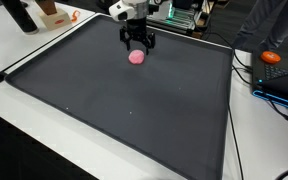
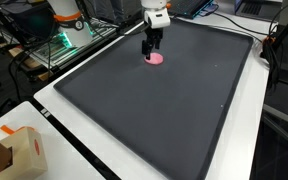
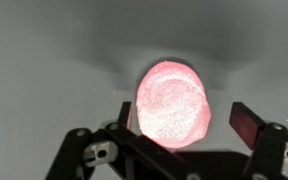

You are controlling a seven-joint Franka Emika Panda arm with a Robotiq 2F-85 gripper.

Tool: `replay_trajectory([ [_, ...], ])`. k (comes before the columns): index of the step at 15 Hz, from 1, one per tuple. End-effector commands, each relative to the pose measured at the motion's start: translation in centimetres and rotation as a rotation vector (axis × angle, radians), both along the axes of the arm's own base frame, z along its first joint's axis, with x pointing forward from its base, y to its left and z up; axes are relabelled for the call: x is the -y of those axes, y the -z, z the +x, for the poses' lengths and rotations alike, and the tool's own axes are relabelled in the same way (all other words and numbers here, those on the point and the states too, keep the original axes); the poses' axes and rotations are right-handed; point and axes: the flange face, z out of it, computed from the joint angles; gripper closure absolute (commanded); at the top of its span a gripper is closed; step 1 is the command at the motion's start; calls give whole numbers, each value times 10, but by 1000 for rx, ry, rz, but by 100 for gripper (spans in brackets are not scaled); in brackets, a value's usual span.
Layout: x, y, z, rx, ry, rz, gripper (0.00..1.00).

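Note:
A small round pink object (image 1: 136, 57) lies on the dark mat (image 1: 124, 110) near its far edge; it also shows in the other exterior view (image 2: 155, 58). My gripper (image 1: 137, 44) hangs right over it, fingers pointing down and spread to either side. In the wrist view the pink object (image 3: 173, 103) fills the middle, bright and overexposed. It sits between my open gripper (image 3: 184, 120), closer to one finger than to the finger (image 3: 248, 122) on the other side. Nothing is held.
The mat lies on a white table (image 2: 94, 165). A cardboard box (image 2: 14, 152) stands at a near corner, and an orange thing (image 1: 272, 58) and cables (image 1: 246, 70) lie at one side. Lab gear (image 2: 69, 38) stands behind the arm.

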Motion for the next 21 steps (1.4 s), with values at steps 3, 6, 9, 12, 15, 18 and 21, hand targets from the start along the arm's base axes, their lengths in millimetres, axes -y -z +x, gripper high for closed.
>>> replay_trajectory([
  [3, 8, 15, 1, 17, 0, -17, 34],
  [6, 8, 17, 2, 18, 0, -17, 58],
  [9, 5, 15, 4, 25, -7, -15, 78],
  [12, 4, 15, 4, 24, -7, -15, 100],
  [15, 5, 13, 5, 27, -4, -12, 98],
  [18, 4, 12, 6, 28, -3, -11, 100],
  [21, 5, 11, 6, 27, -1, -13, 99],
])
